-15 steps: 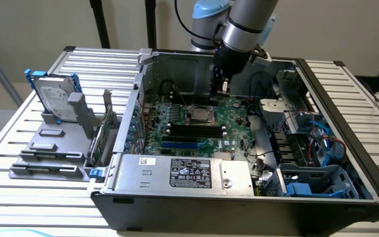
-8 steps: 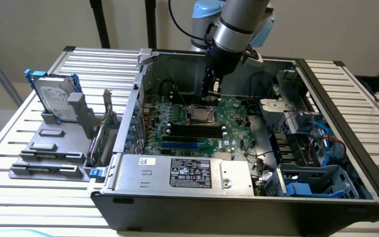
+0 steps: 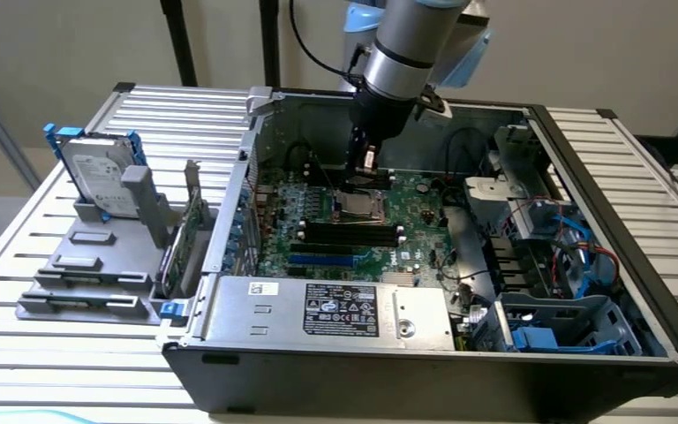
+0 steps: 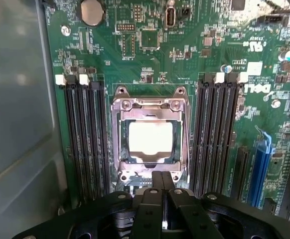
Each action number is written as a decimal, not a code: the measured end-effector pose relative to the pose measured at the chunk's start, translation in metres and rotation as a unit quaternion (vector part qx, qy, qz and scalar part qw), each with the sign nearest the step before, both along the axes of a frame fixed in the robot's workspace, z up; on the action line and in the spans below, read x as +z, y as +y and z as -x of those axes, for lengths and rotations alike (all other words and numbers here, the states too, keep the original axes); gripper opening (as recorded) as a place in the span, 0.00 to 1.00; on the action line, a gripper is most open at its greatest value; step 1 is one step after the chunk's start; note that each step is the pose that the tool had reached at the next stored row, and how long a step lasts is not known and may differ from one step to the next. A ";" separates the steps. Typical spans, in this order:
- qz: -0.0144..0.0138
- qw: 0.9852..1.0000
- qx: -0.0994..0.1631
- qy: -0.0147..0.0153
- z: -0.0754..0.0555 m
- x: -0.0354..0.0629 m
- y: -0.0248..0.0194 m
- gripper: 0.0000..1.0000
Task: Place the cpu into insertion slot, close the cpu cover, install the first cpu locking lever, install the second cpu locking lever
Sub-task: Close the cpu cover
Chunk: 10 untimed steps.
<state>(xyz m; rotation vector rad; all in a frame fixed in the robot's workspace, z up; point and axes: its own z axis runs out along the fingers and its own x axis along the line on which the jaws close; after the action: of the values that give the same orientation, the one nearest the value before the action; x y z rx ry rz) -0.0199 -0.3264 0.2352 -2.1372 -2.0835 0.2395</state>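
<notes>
The cpu point(image 4: 151, 141), a pale square chip, lies in the insertion slot point(image 3: 357, 208) on the green motherboard. The silvery cpu cover point(image 4: 150, 105) lies flat around it, and the chip shows through its cut-out centre. My gripper point(image 4: 162, 180) is shut with nothing between its fingers. Its tips sit at the edge of the cover frame nearest the wrist, touching it or just above it. In the exterior view the gripper point(image 3: 364, 177) points straight down, just above the socket, inside the open computer case. I cannot make out the locking levers for certain.
Long black memory slots point(image 4: 87, 139) flank the socket on both sides, and a blue connector strip point(image 4: 261, 164) lies beyond one bank. The grey case wall point(image 4: 15, 99) stands close by. The power supply point(image 3: 327, 309) lies at the case front, and a hard drive point(image 3: 98, 177) stands outside on the exterior view's left.
</notes>
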 end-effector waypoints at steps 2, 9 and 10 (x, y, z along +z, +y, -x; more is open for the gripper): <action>0.000 1.000 0.000 0.000 0.002 -0.0036 -0.0004 0.11; 0.000 1.000 0.000 0.000 0.008 -0.0157 -0.0007 0.11; 0.000 1.000 0.000 0.000 0.009 -0.0173 -0.0006 0.11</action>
<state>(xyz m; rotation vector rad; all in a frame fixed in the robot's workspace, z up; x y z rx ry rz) -0.0290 -0.3270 0.2178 -2.1367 -2.0831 0.2397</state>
